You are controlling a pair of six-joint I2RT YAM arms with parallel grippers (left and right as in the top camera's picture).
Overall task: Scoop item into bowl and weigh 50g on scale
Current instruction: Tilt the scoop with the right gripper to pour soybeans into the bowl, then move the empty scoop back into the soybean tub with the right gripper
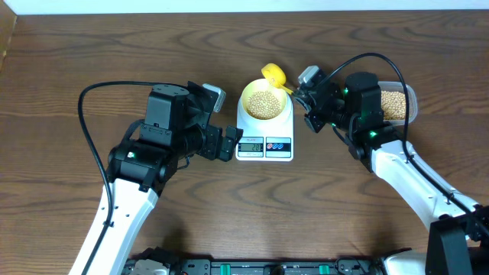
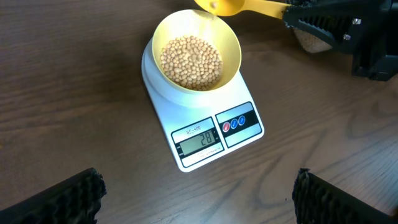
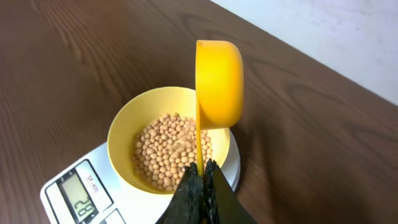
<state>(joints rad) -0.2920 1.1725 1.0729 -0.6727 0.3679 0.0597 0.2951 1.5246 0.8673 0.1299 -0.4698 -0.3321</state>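
The pale yellow bowl (image 1: 264, 103) stands on the white scale (image 1: 265, 143) and holds a layer of beige beans (image 2: 190, 61). The scale's display (image 2: 199, 142) reads 28. My right gripper (image 3: 202, 177) is shut on the handle of a bright yellow scoop (image 3: 219, 84), held tipped on its side at the bowl's far rim; a few beans are still pouring out. My left gripper (image 2: 198, 196) is open and empty, just left of the scale. The bowl (image 3: 168, 140) and scale (image 3: 78, 196) also show in the right wrist view.
A clear plastic tub (image 1: 397, 103) with more beans stands right of the scale, behind my right arm. The dark wooden table (image 1: 76, 61) stretches to the left and back. A pale wall edge (image 3: 348, 31) lies beyond the table.
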